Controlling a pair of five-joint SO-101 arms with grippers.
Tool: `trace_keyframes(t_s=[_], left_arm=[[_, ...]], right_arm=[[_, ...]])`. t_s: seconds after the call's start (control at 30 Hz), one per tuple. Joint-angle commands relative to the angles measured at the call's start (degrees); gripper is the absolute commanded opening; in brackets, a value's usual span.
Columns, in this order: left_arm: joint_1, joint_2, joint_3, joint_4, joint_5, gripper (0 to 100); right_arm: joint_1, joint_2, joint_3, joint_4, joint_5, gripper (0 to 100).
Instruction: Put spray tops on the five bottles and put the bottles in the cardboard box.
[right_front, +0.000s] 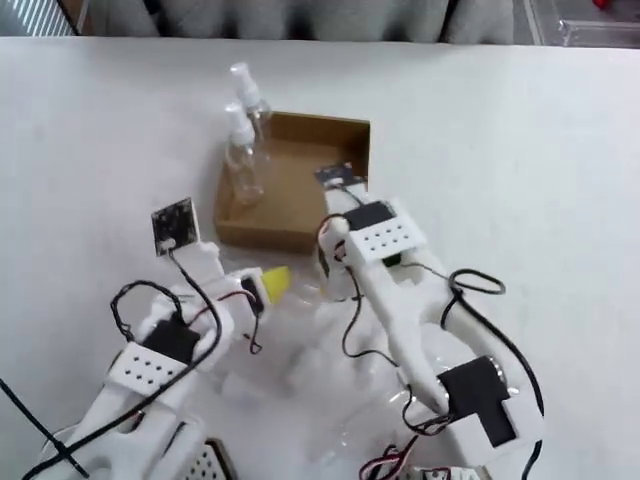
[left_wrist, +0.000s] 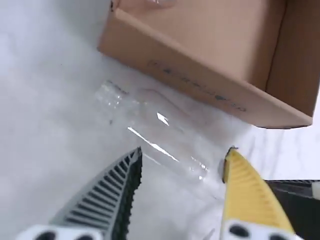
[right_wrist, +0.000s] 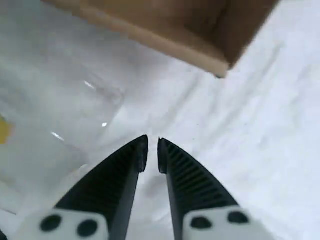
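Seems to be partway through: two capped bottles already standing in the box. Looks like the step of picking up the next bottle, lying flat on the table just outside the box wall. No top on it, as far as can be told.

Next, most likely: bring the left gripper down a little and close on the bottle's middle. Calls for a soft, straight squeeze, for fear of rolling or slipping. After that, calls for a top put on, maybe with help from the other arm.

Left fingers: spread wide, holding nothing, touching nothing. Bottle just ahead of the tips, lying across the gap, one end close to the yellow finger.

Right gripper: pinched nearly together, just a thin slit left, nothing inside. Same bottle off to one side of those tips, not touching.
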Motion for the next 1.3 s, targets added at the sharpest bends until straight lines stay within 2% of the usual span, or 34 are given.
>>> trace_keyframes(t_s=[0.0,0.2,0.4,0.63,0.97,1.17,1.27], left_arm=[[-0.4,0.5,-3.4,0.4,0.8,26],[-0.4,0.6,-3.1,0.6,2.3,39],[-0.8,0.7,-1.3,-2.4,2.3,28],[-0.8,1.5,-1.1,-2.4,2.1,33],[-0.9,17.5,-8.2,-2.4,2.4,30],[-3.1,17.9,-8.2,-2.4,2.0,38],[-3.0,18.0,-8.2,-2.3,2.0,39]], right_arm=[[3.5,-1.1,-3.7,0.7,0.9,1.6],[3.7,-0.9,-3.7,0.7,2.5,1.6],[3.7,-0.7,-3.7,0.7,2.6,1.6],[3.7,-0.6,-3.7,0.7,2.7,1.6],[3.7,-0.6,-3.6,0.7,2.8,1.6],[3.7,-0.6,-3.6,0.7,2.8,1.6],[3.7,-0.6,-3.6,0.7,2.9,1.6]])
